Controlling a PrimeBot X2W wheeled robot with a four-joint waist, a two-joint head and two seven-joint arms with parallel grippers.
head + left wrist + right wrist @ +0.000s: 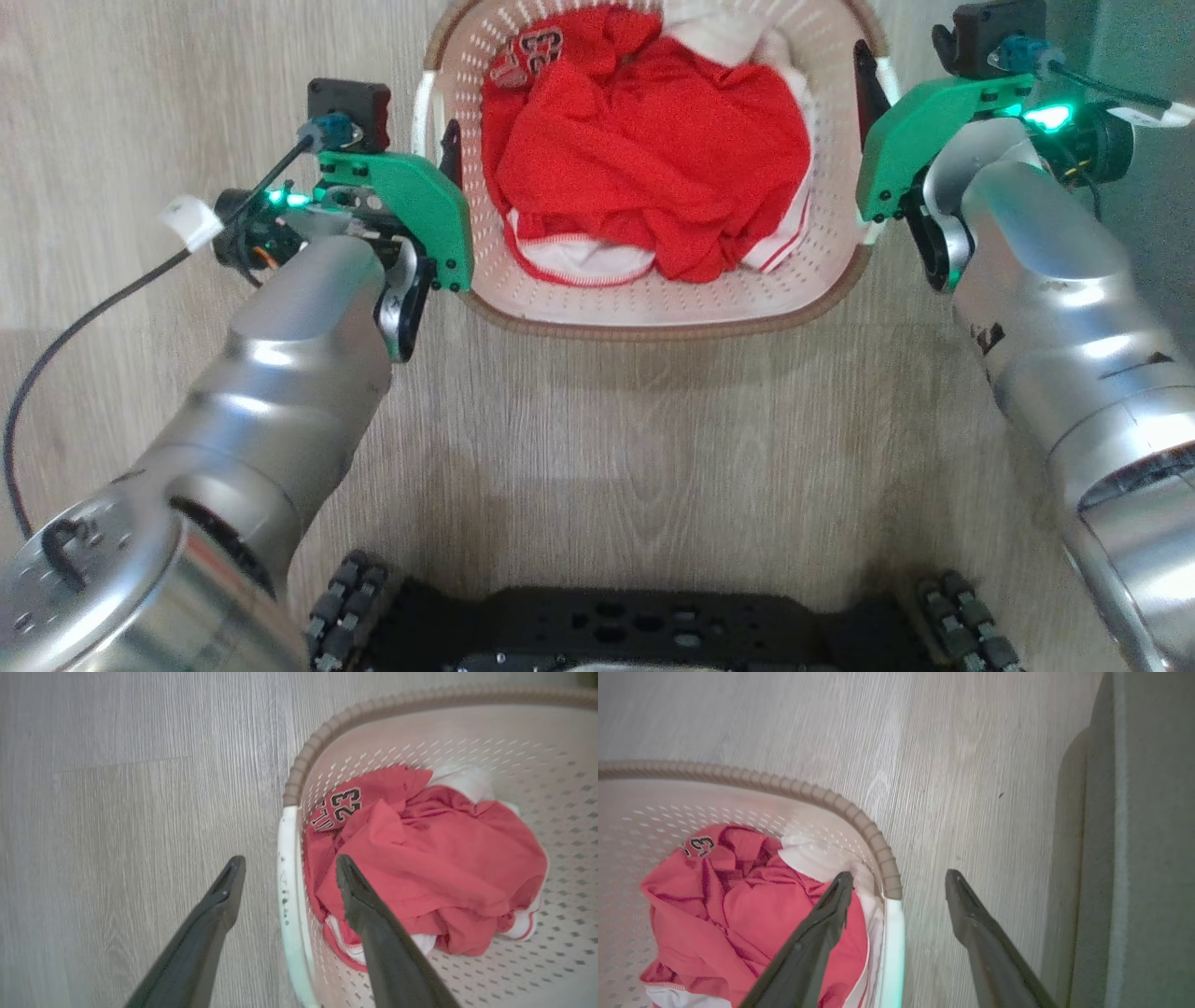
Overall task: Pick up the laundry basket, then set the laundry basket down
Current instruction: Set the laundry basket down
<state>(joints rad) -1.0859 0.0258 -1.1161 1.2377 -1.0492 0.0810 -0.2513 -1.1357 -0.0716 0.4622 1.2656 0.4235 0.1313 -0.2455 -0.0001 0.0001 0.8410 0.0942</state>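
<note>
your left gripper (288,858) and right gripper (899,873) gape astride the laundry basket (653,303) handles (287,896), so grip, lift and set-down remain.

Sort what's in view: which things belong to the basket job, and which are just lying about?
Job:
- laundry basket
- red and white clothes inside it
- left pincer, open, astride the left handle
- right pincer, open, astride the right handle

Lying about:
- floor
- grey furniture, at the robot's right
- black cable
- wheeled base
</note>
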